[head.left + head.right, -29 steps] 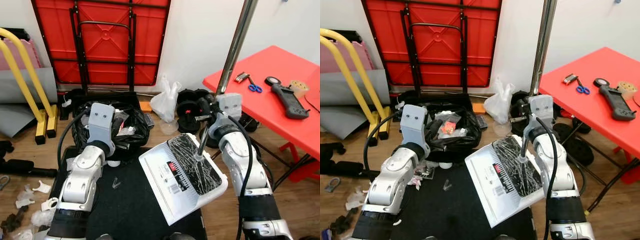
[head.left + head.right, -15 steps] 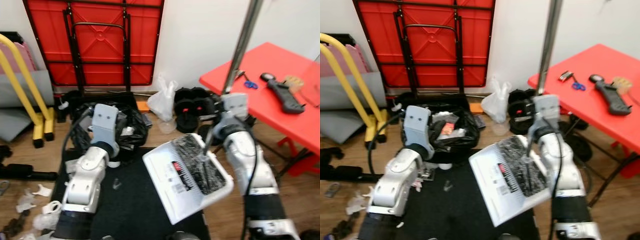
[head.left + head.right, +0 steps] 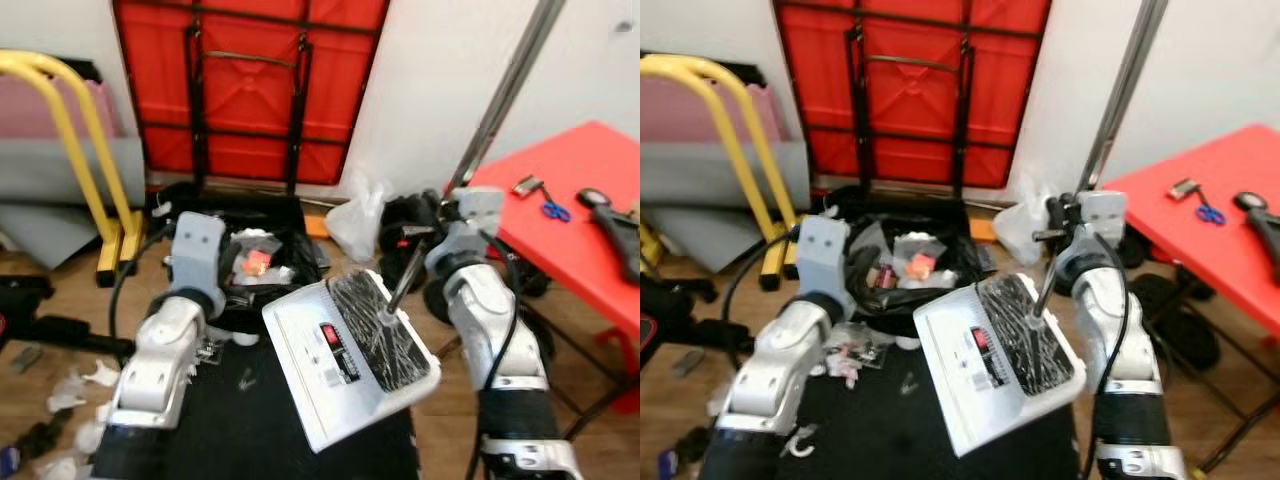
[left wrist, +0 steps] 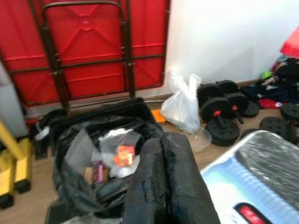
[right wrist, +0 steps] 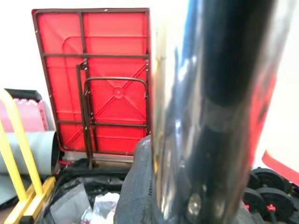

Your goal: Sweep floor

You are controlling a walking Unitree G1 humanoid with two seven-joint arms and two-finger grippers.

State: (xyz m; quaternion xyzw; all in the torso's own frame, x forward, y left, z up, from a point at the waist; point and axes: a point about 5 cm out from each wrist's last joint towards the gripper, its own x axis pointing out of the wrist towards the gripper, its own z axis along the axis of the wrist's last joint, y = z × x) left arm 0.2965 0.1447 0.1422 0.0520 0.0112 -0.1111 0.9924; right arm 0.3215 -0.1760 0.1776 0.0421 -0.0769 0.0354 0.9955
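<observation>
Since a second ago, mostly the camera has swung; the white dustpan [image 3: 345,360] has barely shifted in the right claw's [image 3: 432,232] grip. Its tray, partly covered in clear plastic film, tilts above the black mat [image 3: 245,420]. Its long silver handle [image 3: 500,105] runs up and rightward, clamped by that claw. Left claw [image 4: 163,182] is closed, empty, near the black bin bag [image 3: 262,265].
</observation>
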